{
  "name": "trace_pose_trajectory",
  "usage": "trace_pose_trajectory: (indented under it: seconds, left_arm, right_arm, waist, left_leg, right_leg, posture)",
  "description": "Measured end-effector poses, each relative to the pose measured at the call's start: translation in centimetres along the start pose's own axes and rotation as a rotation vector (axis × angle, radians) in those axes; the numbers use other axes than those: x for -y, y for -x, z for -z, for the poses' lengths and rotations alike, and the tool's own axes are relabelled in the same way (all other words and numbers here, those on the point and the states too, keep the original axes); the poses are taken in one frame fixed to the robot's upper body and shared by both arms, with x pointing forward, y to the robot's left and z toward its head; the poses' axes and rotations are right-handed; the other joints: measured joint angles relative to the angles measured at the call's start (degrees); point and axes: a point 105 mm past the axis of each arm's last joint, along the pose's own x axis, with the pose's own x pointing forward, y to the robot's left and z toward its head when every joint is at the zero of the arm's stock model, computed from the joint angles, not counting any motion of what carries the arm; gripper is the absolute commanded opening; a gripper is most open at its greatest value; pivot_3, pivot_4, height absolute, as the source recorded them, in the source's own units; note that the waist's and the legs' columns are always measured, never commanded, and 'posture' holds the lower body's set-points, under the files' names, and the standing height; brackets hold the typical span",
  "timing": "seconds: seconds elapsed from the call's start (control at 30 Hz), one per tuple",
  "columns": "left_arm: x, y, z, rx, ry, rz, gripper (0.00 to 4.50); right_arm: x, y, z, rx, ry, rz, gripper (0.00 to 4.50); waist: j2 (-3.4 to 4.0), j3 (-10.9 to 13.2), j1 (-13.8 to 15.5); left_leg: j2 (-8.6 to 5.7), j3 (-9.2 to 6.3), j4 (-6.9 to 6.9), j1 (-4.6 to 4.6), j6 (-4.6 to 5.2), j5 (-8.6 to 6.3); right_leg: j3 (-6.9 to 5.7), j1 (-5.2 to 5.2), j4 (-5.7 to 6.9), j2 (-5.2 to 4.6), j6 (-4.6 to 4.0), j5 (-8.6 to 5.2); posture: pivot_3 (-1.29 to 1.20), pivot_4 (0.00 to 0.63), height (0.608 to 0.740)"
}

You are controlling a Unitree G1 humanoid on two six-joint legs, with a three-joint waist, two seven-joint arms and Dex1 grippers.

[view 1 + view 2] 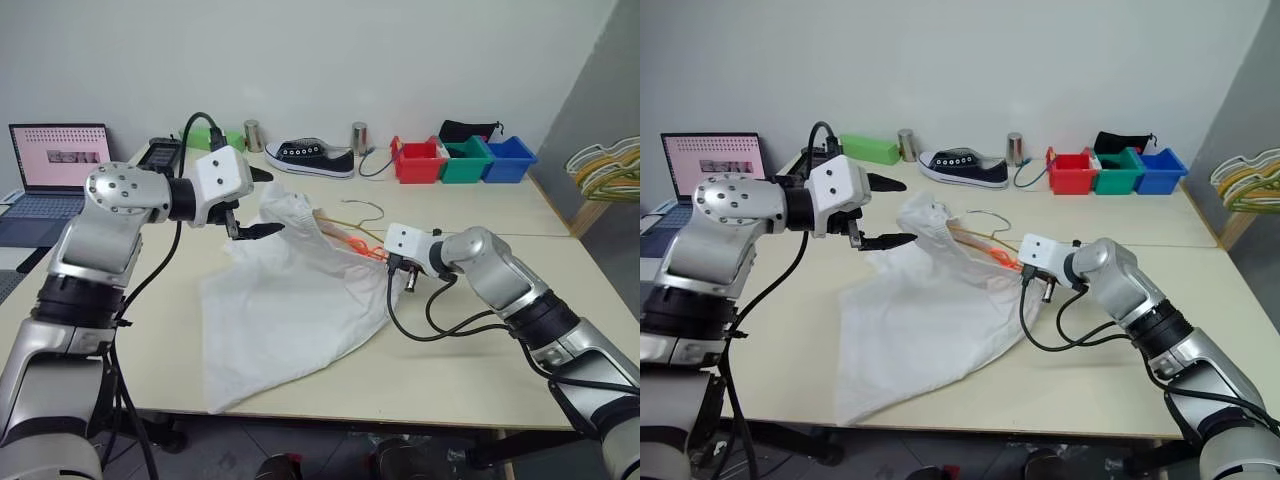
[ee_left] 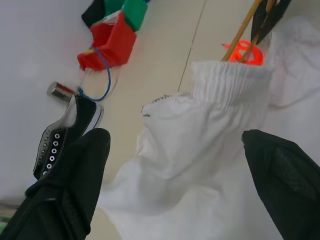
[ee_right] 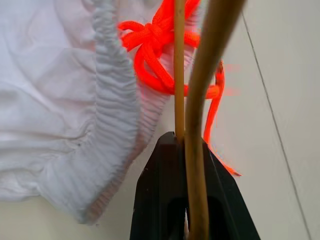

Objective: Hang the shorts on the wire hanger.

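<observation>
Right now my right gripper (image 3: 187, 145) is pinched tight on the wire hanger (image 3: 179, 75), its thin golden wire running up between my black fingers, beside the orange-red drawstring (image 3: 155, 55) at the gathered waistband. The shorts (image 1: 290, 300) lie spread across the table (image 1: 480, 380), their far edge bunched up near my left gripper (image 1: 250, 200). That gripper's fingers stand wide apart with nothing between them, poised just over the raised fold of white cloth. The black sneaker (image 1: 310, 157) sits well behind.
</observation>
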Motion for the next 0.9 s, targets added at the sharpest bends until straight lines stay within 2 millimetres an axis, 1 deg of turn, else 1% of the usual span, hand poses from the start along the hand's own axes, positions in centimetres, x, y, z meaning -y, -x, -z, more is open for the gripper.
trace_pose_trajectory:
  seconds: [0.07,0.13,0.23,0.33,0.53,0.63,0.7,0.8,0.83,0.87,0.9]
  left_arm:
    - [0.4,-0.5,0.4,-0.011,-0.020,0.042,4.48]
    - [1.2,-0.9,1.1,-0.040,-0.023,0.107,4.48]
    - [1.9,-1.2,1.7,-0.064,-0.040,0.156,4.48]
    - [1.9,-1.4,2.1,-0.081,-0.059,0.160,4.48]
    - [1.2,-2.3,3.3,-0.131,-0.106,0.108,4.48]
    - [1.3,-2.5,4.0,-0.160,-0.127,0.107,3.97]
    - [1.3,-2.5,4.0,-0.161,-0.135,0.109,3.56]
    - [1.4,-2.5,4.0,-0.160,-0.134,0.111,3.08]
    - [1.5,-2.6,4.1,-0.160,-0.133,0.112,2.79]
    - [1.6,-2.6,4.2,-0.161,-0.131,0.115,2.72]
    - [1.7,-2.6,4.2,-0.162,-0.128,0.117,2.38]
  right_arm:
    - [0.0,0.1,-0.7,0.012,0.033,0.015,0.00]
    - [0.0,0.4,-1.4,0.024,0.055,0.026,0.00]
    - [0.0,0.6,-2.0,0.030,0.074,0.040,0.00]
    - [-0.1,0.9,-2.4,0.032,0.086,0.045,0.00]
    - [0.2,1.5,-3.0,0.022,0.159,0.090,0.00]
    - [0.2,1.7,-3.2,0.010,0.200,0.106,0.00]
    - [0.3,1.7,-3.3,0.001,0.224,0.118,0.00]
    - [0.3,1.7,-3.4,-0.002,0.243,0.128,0.00]
    - [0.3,1.7,-3.4,-0.002,0.248,0.132,0.00]
    - [0.4,1.7,-3.5,-0.004,0.255,0.139,0.00]
    - [0.5,1.7,-3.5,-0.008,0.261,0.145,0.00]
  waist:
    - [0.01,0.00,-0.53]
    - [0.01,-0.01,-1.15]
    - [0.01,-0.01,-1.61]
    - [0.01,-0.01,-2.50]
    - [0.01,-0.01,-2.76]
    - [0.01,-0.01,-2.85]
    - [0.01,-0.01,-2.85]
    - [0.01,-0.01,-2.87]
    - [0.01,-0.01,-2.90]
    - [0.01,-0.01,-2.91]
    - [0.01,-0.01,-2.93]
  left_leg:
    - [0.00,-0.03,0.00,0.00,0.00,0.00]
    - [0.00,-0.04,0.00,-0.01,0.00,0.00]
    - [0.00,-0.06,0.00,-0.01,0.00,0.00]
    - [0.00,-0.10,0.00,-0.01,0.00,0.01]
    - [-0.02,-0.13,0.02,0.04,0.03,0.02]
    - [-0.02,-0.14,0.02,0.04,0.03,0.03]
    - [-0.02,-0.14,0.02,0.04,0.03,0.03]
    - [-0.02,-0.14,0.02,0.04,0.03,0.03]
    - [-0.02,-0.15,0.03,0.05,0.03,0.03]
    - [-0.02,-0.15,0.05,0.06,0.02,0.03]
    - [-0.02,-0.16,0.07,0.06,0.02,0.04]
  right_leg:
    - [-0.01,0.00,0.02,0.00,-0.03,0.01]
    - [0.00,-0.01,0.03,0.00,-0.03,0.02]
    - [0.00,-0.01,0.04,0.00,-0.03,0.02]
    - [-0.03,-0.01,0.08,0.00,-0.03,0.02]
    - [-0.03,0.01,0.15,-0.01,-0.02,0.02]
    - [-0.03,0.00,0.18,-0.01,-0.03,0.02]
    - [-0.04,0.00,0.19,-0.01,-0.03,0.02]
    - [-0.04,0.00,0.21,-0.01,-0.03,0.02]
    - [-0.04,0.00,0.25,-0.01,-0.03,0.02]
    - [-0.04,0.00,0.30,-0.01,-0.03,0.02]
    - [-0.04,-0.01,0.35,-0.01,-0.03,0.02]
  posture:
    - [-0.16,0.000,0.740]
    - [-0.16,0.000,0.740]
    - [-0.17,0.000,0.740]
    - [-0.17,0.000,0.740]
    - [-0.16,0.000,0.740]
    - [-0.16,0.000,0.740]
    - [-0.16,0.000,0.740]
    - [-0.16,0.000,0.740]
    - [-0.16,0.000,0.740]
    - [-0.16,0.000,0.740]
    - [-0.16,0.000,0.740]
